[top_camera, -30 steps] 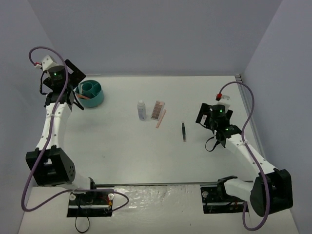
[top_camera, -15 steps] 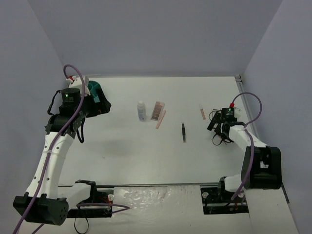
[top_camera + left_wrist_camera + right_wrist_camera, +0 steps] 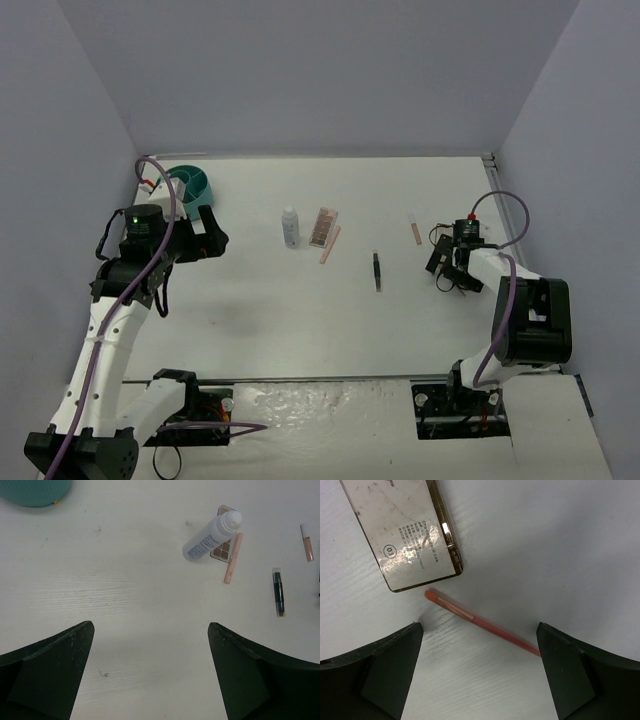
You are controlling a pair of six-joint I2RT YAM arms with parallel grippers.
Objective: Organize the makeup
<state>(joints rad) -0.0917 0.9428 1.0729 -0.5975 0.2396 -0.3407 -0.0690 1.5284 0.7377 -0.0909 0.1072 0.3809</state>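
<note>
1. the left claw (image 3: 150,628) is standing wide open and holding nothing, its two dark fingers (image 3: 47,670) framing bare table (image 3: 125,580) at the bottom of the left wrist frame.
2. most of the makeup is lying well apart from that claw, in the upper right of the frame: a white bottle (image 3: 211,536) is sitting just beside a pinkish-brown palette (image 3: 223,551), a pale pink stick (image 3: 233,558) is lying along the palette's side, and a black stick (image 3: 278,593) and a small clear tube (image 3: 307,541) are lying further right.
3. a teal tub (image 3: 32,491) is showing at the upper left corner.
4. the right claw (image 3: 480,628) is also gaping wide with nothing in it, pointing down at the table.
5. a thin pink pencil (image 3: 451,607) is lying slantwise between its fingers, its lower right end running up to the right finger (image 3: 580,680); whether it is touching there is hard to tell.
6. a flat gold-edged case (image 3: 405,535) with a printed label is lying in the upper left of the right wrist frame, just beside the pencil's tip.
</note>
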